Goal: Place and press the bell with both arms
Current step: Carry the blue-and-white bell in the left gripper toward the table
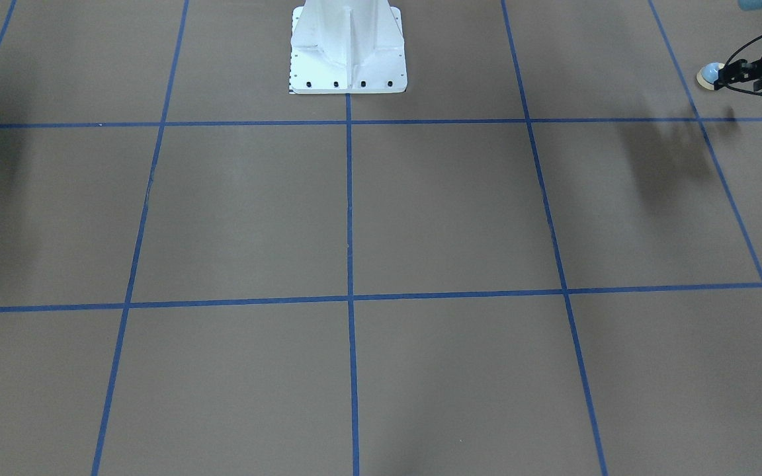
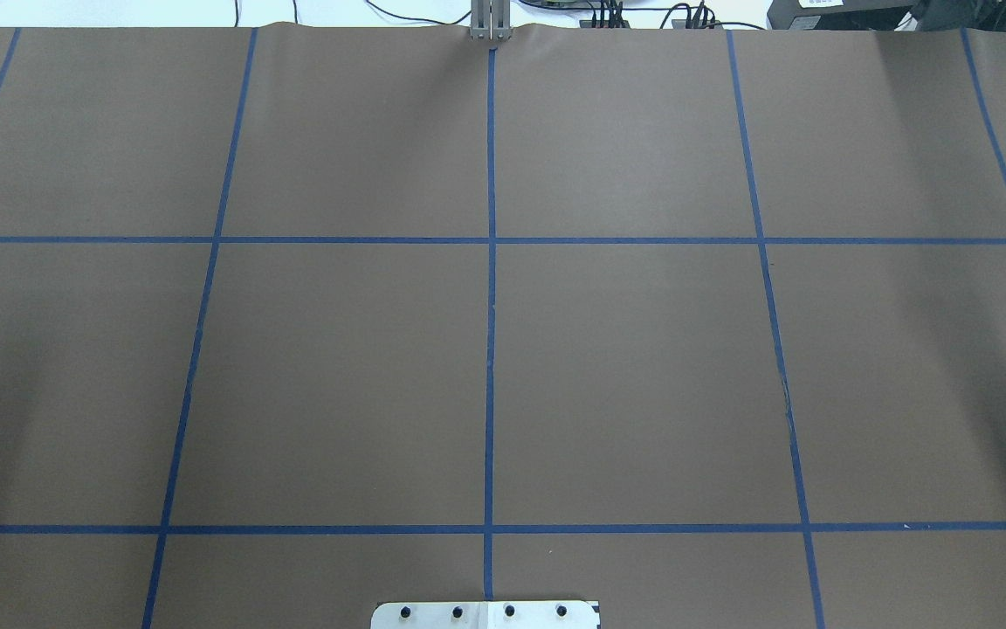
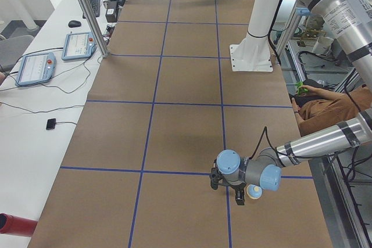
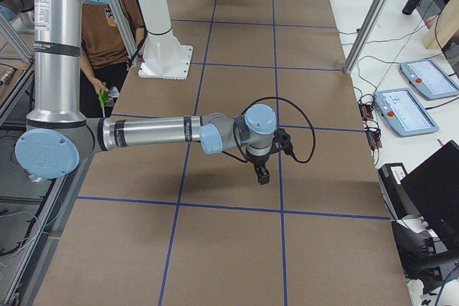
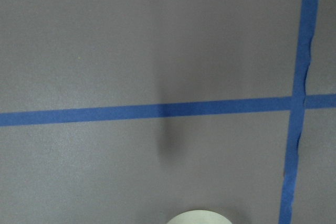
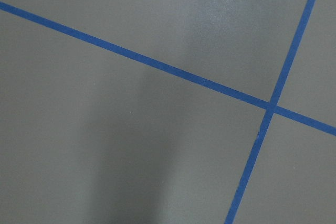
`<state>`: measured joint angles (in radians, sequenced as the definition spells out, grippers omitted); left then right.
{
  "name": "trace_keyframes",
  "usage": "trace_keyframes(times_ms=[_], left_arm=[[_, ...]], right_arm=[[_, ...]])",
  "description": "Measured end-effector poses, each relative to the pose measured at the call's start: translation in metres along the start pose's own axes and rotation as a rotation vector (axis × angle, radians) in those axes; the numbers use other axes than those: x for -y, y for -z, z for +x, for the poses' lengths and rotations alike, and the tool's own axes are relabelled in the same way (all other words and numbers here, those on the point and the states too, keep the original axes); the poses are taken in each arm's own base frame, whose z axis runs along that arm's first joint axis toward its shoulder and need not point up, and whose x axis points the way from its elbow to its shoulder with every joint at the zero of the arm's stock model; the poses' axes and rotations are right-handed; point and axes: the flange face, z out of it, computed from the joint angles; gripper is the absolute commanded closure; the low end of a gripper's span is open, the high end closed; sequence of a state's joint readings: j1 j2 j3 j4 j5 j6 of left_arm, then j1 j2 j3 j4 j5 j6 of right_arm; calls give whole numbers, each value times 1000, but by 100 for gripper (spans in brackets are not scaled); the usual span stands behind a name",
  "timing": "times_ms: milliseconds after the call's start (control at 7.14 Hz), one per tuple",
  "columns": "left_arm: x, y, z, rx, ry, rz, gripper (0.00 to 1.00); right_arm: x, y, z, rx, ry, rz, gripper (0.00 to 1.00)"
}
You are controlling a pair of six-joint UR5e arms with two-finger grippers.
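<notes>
The light-blue bell (image 1: pixel 710 74) with its cream base ring is at the tips of my left gripper (image 1: pixel 726 71), at the far right edge of the front view. It rests on the brown table. The left gripper is open. In the left side view the bell (image 3: pixel 254 191) sits beside the gripper's fingers (image 3: pixel 238 197). In the left wrist view only a cream edge (image 5: pixel 199 217) shows at the bottom. My right gripper (image 4: pixel 262 175) hangs over the table's middle; it is open.
The white bolted pedestal (image 1: pixel 348 53) stands at the robot's side of the table. Blue tape lines (image 2: pixel 491 349) divide the brown cover. Tablets (image 3: pixel 35 68), a metal post (image 3: pixel 87 10) and a red cylinder (image 3: pixel 14 225) line the operators' side. A seated person (image 3: pixel 325 108) is behind the robot.
</notes>
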<state>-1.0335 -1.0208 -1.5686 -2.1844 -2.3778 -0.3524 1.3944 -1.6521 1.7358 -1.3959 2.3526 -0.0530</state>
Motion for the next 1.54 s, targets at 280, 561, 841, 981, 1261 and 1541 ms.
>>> trace_keyframes(times_ms=[280,561,841,981,1261,1541], left_arm=[[1,-10,10,-5,20,0,0],[-20,-30,-9,-13,28,15,0],[-26,-36,-6,-38,40,27,0],[-27,-37,3,-58,43,29,0],[-38,-40,8,-67,45,10,0],[-58,-38,-3,-61,47,4,0]], right_arm=[[0,0,-1,1,2,0,0],[0,0,-1,3,2,1,0],[1,0,-2,4,3,1,0],[0,0,-2,5,3,0,0],[0,0,-2,5,3,0,0],[0,-1,-2,5,2,-2,0]])
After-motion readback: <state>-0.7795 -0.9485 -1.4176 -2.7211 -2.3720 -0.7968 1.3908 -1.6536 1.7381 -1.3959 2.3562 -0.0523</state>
